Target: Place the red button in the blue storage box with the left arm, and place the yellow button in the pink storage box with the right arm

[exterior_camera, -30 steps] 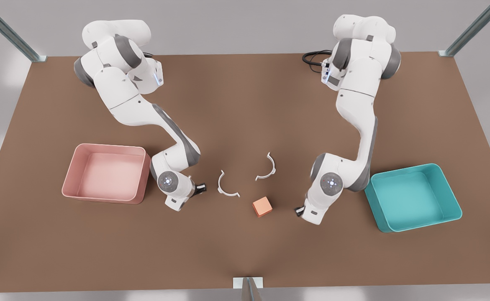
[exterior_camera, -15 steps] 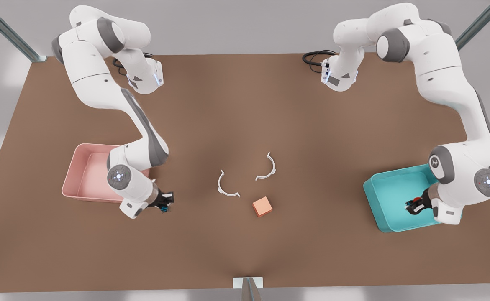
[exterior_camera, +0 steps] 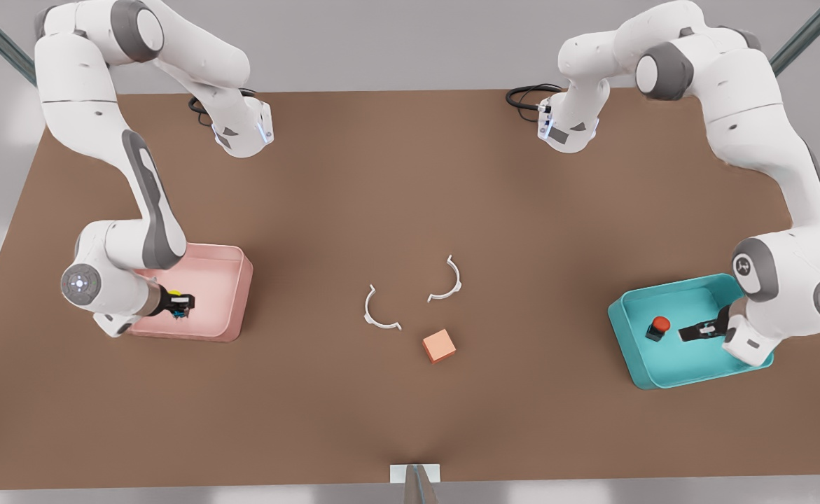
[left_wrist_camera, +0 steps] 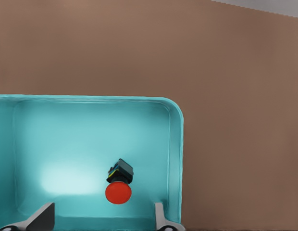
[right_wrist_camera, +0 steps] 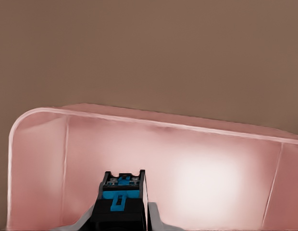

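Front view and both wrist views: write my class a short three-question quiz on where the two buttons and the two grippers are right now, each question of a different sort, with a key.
1. True or false: the red button lies inside the blue box.
2. Which gripper holds the yellow button? A) left gripper B) right gripper C) neither
3. Fill in: the right gripper hangs over the ____ box.

Key:
1. True; the left gripper's fingers stand open, apart from the button.
2. B
3. pink
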Motion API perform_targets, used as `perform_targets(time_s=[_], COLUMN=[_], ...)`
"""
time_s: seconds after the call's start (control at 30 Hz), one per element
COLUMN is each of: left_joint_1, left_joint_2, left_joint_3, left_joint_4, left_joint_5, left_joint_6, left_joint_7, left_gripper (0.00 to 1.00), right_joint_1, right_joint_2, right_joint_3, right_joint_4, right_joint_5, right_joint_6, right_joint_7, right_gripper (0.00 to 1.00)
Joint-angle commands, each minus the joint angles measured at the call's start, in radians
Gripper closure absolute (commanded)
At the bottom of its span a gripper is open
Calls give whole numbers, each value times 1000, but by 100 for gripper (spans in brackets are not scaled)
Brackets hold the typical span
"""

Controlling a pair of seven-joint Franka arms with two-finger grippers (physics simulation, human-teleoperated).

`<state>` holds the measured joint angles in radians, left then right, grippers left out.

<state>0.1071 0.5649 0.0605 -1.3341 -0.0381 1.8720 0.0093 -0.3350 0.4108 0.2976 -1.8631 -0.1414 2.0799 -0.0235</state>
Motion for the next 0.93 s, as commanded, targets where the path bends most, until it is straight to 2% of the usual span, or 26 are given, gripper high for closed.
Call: perform_targets(time_s=[0.0, 0.07, 0.1, 0.13, 0.17, 0.2, 0.23, 0.33, 0.37, 0.47, 0.6, 0.67, 0.73, 0.8, 0.9], left_joint_1=[-35, -60, -81, -86, -87, -86, -87, -115, -115, -116, -118, -125, -124, -127, -141], left_joint_2=[-80, -164, -203, -264, -307, -379, -462, -462, -458, -451, -451, -448, -448, -448, -448], left_joint_3=[-1, -1, -1, -2, -17, -51, -54, -61, -61, -61, -61, -61, -61, -61, -61], left_joint_4=[0, 1, 1, -7, -11, -89, -175, -183, -183, -183, -183, -183, -181, -178, -175], left_joint_5=[1, 1, 4, 4, 4, 6, 6, 27, 27, 27, 27, 27, 27, 27, 27], left_joint_6=[-71, -100, -116, -158, -217, -226, -224, -247, -247, -247, -247, -247, -247, -247, -247], left_joint_7=[129, 78, 63, 61, 63, 64, 72, 72, 72, 72, 71, 71, 71, 66, 64], left_gripper=[0, 0, 0, 0, 0, 0, 0, 0, 0, 0, 0, 0, 0, 0, 0], right_joint_1=[-13, -15, -15, -16, -24, -30, -30, -27, -16, 44, 90, 139, 139, 119, 117], right_joint_2=[-15, -9, -1, 14, 23, 26, 26, 25, 23, 25, -7, -24, -131, -260, -254], right_joint_3=[2, 2, 2, -2, -2, -2, -2, 0, 2, 2, 5, 5, 35, 35, 34], right_joint_4=[-36, -54, -56, -51, -48, -47, -45, -36, 23, 324, 482, 553, 487, 297, 294], right_joint_5=[-20, -17, -17, -17, -17, -17, -17, -17, -18, -18, -21, -24, -9, 54, 71], right_joint_6=[-11, -1, 3, 11, 16, 16, 16, 13, 2, -124, -309, -435, -481, -388, -377], right_joint_7=[-171, -170, -168, -168, -170, -170, -170, -168, -174, -165, -133, -1, 89, 88, 86], right_gripper=[76, 75, 67, 53, 24, 15, 14, 9, 0, 0, 0, 0, 0, 0, 0])
